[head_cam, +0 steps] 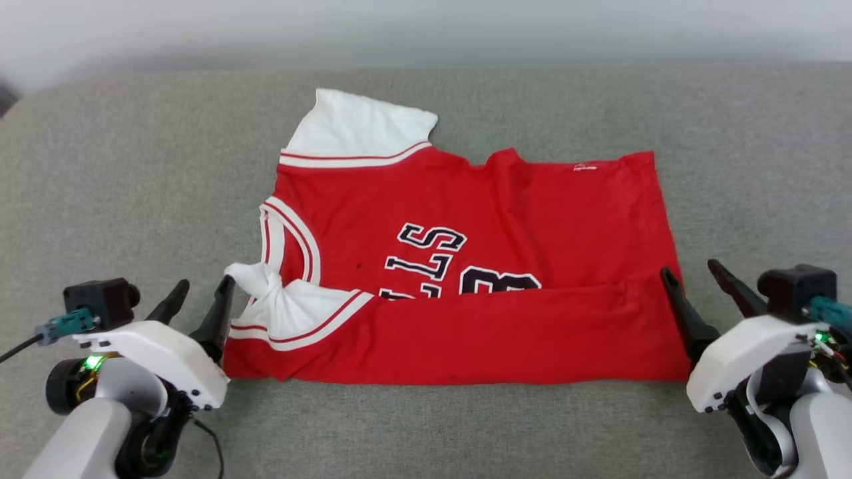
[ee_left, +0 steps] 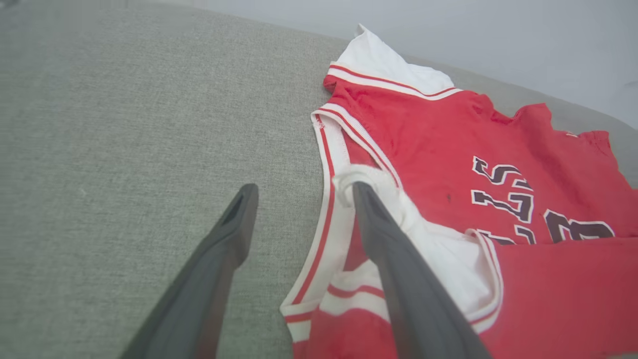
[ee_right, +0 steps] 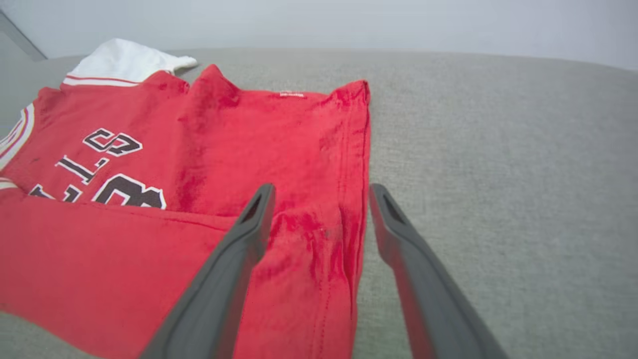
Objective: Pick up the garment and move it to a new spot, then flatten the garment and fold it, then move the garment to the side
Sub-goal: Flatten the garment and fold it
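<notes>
A red jersey (head_cam: 466,219) is laid out flat in the middle of a grey fabric-covered surface (head_cam: 133,166), front side up, with the striped neckline (head_cam: 293,233) toward the robot's left and the hem (head_cam: 655,213) toward its right. The near long edge is folded up over the front as a plain red band (head_cam: 499,332), by which the lower parts of the black, white-outlined lettering (head_cam: 429,249) are covered. The far white sleeve (head_cam: 359,126) is spread out on the surface beyond the body; the near white sleeve (head_cam: 293,309) is bunched on top of the band at its left end.

The left hand (head_cam: 205,283) is seen at the left end of the fold with its two fingers spread wide and nothing gripped: one finger (ee_left: 394,259) is set against the bunched sleeve, the other (ee_left: 214,269) is over bare surface. The right hand (head_cam: 689,269) is seen at the right end, likewise wide apart and holding nothing; in the right wrist view one finger (ee_right: 234,264) is over the red cloth, the other (ee_right: 413,264) over the surface, with the hem edge between them.
</notes>
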Robot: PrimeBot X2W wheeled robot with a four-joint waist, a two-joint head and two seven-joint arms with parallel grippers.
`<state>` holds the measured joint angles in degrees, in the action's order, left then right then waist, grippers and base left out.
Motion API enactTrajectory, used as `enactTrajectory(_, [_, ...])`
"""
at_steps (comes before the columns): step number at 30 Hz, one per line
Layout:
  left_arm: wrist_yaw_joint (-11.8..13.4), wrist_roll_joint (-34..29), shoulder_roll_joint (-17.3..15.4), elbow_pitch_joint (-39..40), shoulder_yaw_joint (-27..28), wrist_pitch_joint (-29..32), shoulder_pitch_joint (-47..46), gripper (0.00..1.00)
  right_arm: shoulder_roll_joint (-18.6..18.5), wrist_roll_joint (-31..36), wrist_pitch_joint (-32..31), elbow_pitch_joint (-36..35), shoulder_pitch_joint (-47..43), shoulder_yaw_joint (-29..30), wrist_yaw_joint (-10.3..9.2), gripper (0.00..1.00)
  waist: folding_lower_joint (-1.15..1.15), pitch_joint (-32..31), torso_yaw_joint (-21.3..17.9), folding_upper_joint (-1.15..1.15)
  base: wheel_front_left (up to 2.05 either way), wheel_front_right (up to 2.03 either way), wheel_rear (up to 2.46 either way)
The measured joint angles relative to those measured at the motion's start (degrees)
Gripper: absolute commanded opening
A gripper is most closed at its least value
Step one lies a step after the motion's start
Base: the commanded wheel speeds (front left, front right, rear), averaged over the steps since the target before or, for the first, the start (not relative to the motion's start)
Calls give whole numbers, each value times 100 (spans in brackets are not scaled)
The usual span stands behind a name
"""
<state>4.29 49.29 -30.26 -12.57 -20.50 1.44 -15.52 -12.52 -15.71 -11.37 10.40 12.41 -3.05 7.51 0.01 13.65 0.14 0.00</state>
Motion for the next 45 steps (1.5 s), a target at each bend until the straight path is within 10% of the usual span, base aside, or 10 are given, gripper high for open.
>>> enactTrajectory(15, [166,474,-1166,1110,-77,1883,529,100,625,567,972,-1362,-1090,402,0,100,-1,-668,-386,0,0,0,0])
enactTrajectory(27, [-296,1039,-917,138,-427,2719,283,100,839,668,660,-1651,-1169,364,0,100,-1,-27,-641,0,0,0,0])
enactTrajectory(30, [-495,1211,-815,-86,-446,2817,137,0,846,591,476,-1664,-1169,478,0,100,-1,54,-655,0,0,0,0])
enactTrajectory(45, [-813,1111,-723,178,-590,2660,21,0,-60,-690,-3115,-1182,-759,918,-1,100,-1,-123,-218,0,0,0,0])
